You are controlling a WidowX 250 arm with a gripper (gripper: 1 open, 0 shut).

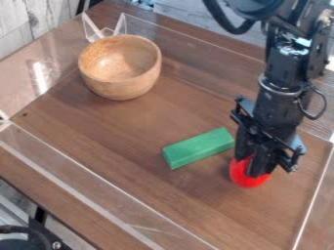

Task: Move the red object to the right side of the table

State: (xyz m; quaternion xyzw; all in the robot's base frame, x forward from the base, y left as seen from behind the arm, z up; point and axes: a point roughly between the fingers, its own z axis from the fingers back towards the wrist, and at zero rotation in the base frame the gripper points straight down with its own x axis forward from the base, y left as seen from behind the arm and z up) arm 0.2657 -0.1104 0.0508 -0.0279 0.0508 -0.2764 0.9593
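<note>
The red object [249, 174] sat on the bench [115, 161], just beside the green block [198, 148], with the claw [253, 156] over its top; whether the claw was open or gripping could not be told.

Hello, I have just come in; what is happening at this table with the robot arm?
A black robot arm has its end effector down over a small bright red rounded object, which is at the right side of the dark brown wood-grain table. From this view I cannot tell if the fingers grip it. Beside it lies a green rectangular block, and the light brown wooden bowl stands farther away, to the left.
</note>
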